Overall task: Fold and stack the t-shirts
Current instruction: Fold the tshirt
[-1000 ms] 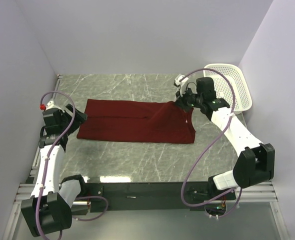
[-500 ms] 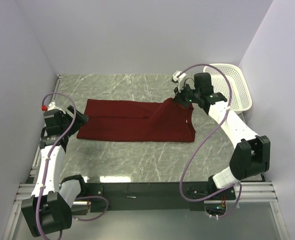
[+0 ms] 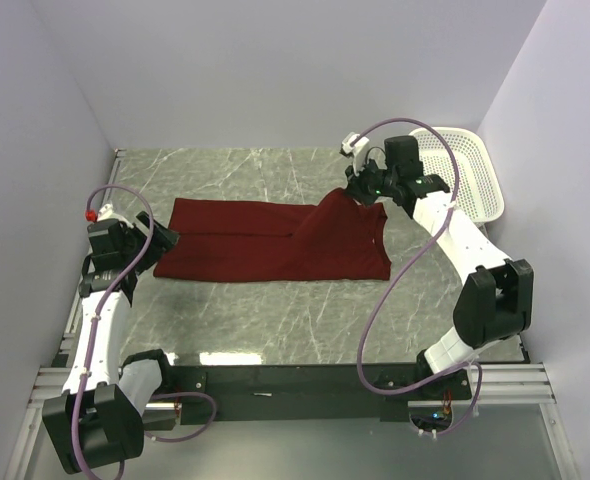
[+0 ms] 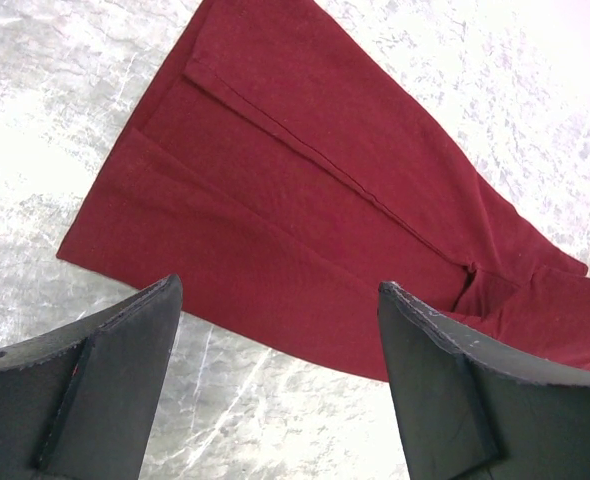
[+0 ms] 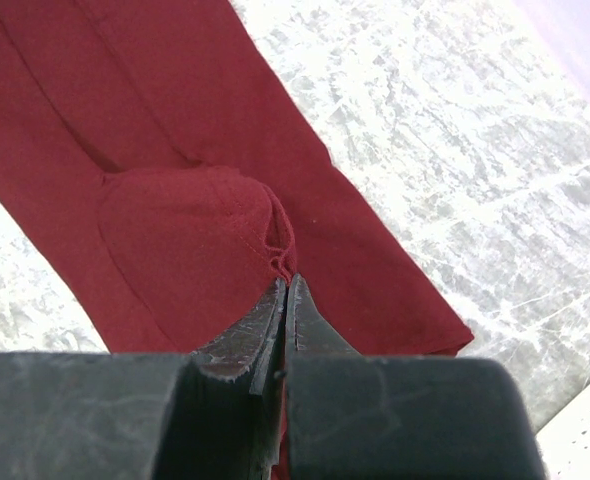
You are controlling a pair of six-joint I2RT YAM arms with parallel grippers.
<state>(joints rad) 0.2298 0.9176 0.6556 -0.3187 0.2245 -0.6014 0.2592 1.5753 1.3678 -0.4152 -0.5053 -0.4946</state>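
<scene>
T-shirt [image 3: 265,240]: maroon, lying as a long folded band on the bench, with one end near the basket and the other well away from it.
Bench [image 3: 275,310]: grey marbled top with pale veins; a short bright glare strip lies at the front edge.
Room: plain pale lilac walls [image 3: 275,70] close in the bench on three sides.
Basket [image 3: 475,175]: white mesh plastic, in the corner of the bench against a wall.
Right arm [image 3: 455,240]: reaches past the basket to the shirt end beside it.
Right jaws: pressed shut on a small pucker of maroon cloth, so that corner rises in a peak off the bench, just beside the basket.
Left arm [image 3: 100,310]: stands at the side of the bench opposite the basket.
Left jaws: spread wide with nothing between them, above the shirt end farthest from the basket; the wrist view shows a folded seam line [image 4: 315,170] running along the cloth.
Change: over the last second the right jaws have drawn their pinch of cloth farther from the basket and toward the far wall, and the peak reaches further over the band. The left arm and the shirt's other end have not shifted.
</scene>
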